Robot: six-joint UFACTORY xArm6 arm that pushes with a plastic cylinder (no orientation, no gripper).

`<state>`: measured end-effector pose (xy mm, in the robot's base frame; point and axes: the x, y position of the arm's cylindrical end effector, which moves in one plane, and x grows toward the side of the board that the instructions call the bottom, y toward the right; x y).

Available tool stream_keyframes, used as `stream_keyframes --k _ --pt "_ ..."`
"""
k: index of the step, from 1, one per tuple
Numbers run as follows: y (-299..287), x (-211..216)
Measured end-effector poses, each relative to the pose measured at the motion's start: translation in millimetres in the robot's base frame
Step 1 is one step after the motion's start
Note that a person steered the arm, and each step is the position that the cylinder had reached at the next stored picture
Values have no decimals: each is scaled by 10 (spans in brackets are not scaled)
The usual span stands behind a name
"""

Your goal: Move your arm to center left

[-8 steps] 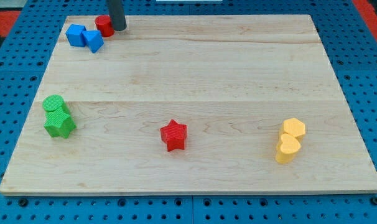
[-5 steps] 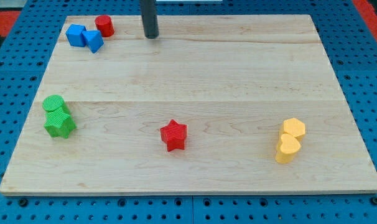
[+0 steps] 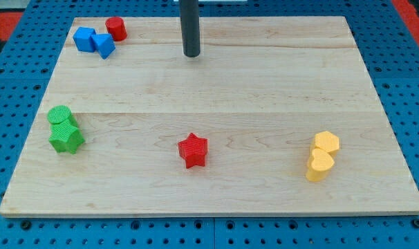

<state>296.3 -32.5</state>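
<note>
Camera view, the only one you've got. Counter (image 3: 216, 90) is a pale wood board with planks running left-right, grain visible, sitting on a blue perforated base.

My tip (image 3: 191, 54) is the lower end of a smooth, dark, matte round rod that comes in from the counter's top edge. It sits a little left of the middle, near the top edge and touches no block. You've got no end effector that opens or shuts here, just the plain rod, so there is nothing spread, pressed or pinching. The centre-left of the counter is well apart from the tip, down and to the view's left.

Blocks, all with plain, smooth sides:
- Red cylinder (image 3: 115, 28), top left corner, well left of the tip.
- Two blue blocks: blue cube (image 3: 84, 39) and a second angular blue block (image 3: 104, 45), touching each other, just beside the red cylinder.
- Green cylinder (image 3: 59, 115) and green star (image 3: 67, 138), touching, at the left edge below mid-height.
- Red star (image 3: 193, 150), alone, lower middle, straight below the tip and well apart from it.
- Two yellow rounded blocks: upper yellow block (image 3: 326, 142) and lower yellow block (image 3: 319, 166), touching, toward the bottom right; exact shape hard to tell.
</note>
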Motion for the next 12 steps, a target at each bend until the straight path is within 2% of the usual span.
stream_keyframes --k 2,4,6,9,10,12 --pt "-57 377" --pt "-560 694" --pt "-990 697" --pt "-722 696" --pt "-981 697" --pt "-2081 697"
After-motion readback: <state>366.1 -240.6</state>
